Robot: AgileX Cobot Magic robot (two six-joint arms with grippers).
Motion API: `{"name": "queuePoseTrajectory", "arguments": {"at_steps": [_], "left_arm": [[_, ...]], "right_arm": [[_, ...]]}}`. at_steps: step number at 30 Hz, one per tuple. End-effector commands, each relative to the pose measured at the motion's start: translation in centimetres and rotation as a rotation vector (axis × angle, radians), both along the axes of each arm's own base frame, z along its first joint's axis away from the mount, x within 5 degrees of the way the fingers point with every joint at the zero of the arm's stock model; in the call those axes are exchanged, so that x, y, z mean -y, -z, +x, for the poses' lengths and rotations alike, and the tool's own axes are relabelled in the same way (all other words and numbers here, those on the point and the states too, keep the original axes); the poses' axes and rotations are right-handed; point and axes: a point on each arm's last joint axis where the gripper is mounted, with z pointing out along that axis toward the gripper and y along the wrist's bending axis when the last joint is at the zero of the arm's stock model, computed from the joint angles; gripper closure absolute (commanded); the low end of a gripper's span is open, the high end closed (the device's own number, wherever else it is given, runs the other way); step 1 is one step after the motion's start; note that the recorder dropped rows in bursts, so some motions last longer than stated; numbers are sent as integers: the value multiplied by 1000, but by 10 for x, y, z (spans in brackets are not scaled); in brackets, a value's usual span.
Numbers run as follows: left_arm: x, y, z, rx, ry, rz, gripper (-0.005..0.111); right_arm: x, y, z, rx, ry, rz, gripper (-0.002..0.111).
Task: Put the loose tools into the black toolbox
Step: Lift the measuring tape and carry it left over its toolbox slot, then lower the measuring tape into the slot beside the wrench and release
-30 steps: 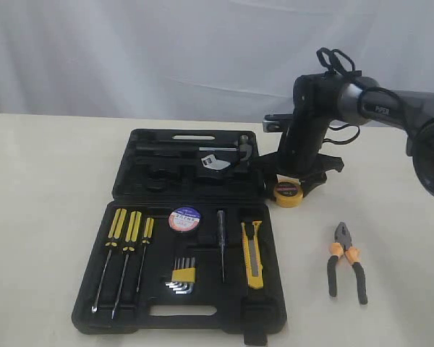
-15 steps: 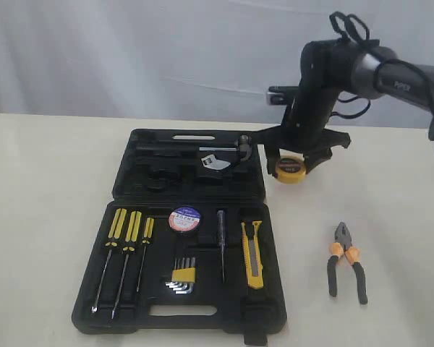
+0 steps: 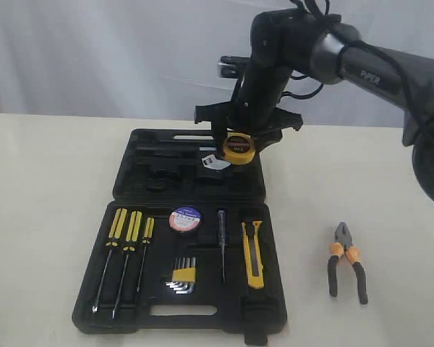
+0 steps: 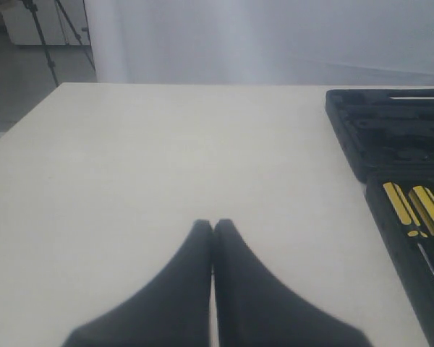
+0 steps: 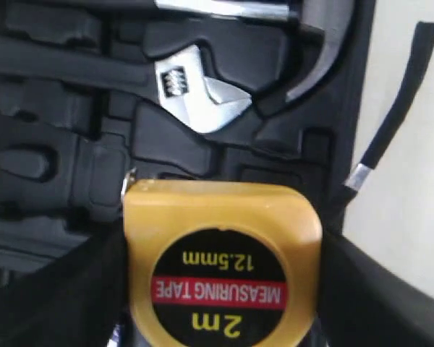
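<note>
Pale table (image 3: 43, 181): right gripper (image 3: 240, 147) squeezes the yellow tape measure (image 5: 220, 267) above the black toolbox's (image 3: 129, 186) back half; left gripper (image 4: 213, 228) is pinched together.

The right arm's black pincer (image 3: 239, 144) grips a round yellow tape measure (image 3: 239, 151) in the air over the far half of the open black plastic toolbox (image 3: 126, 191). On the cream desk (image 3: 50, 188), right of the box and apart from it, lie orange-and-black-handled steel pliers (image 3: 346, 262).

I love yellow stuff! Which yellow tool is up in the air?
The yellow tape measure, clamped in the right gripper above the black toolbox. The utility knife, screwdrivers and hex keys lie in the box.
</note>
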Motion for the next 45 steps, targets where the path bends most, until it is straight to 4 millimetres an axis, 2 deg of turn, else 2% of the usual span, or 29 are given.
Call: {"name": "queuePoseTrajectory", "arguments": {"at_steps": [1,6,13,24,41,43,45], "left_arm": [[1,0,0,8,5,-14,107],[1,0,0,8,5,-14,107],[1,0,0,8,5,-14,107],[1,0,0,8,5,-14,107],[1,0,0,8,5,-14,107],[1,0,0,8,5,-14,107],[1,0,0,8,5,-14,107]], "right_arm": [[1,-7,2,38,44,12,101],[4,-1,4,37,70,7,101],[0,39,10,-39,75,4,101],[-1,69,18,-42,97,4,101],[4,75,11,-128,97,-56,100],[4,75,11,-128,87,-60,93],[4,75,11,-130,87,-60,80]]}}
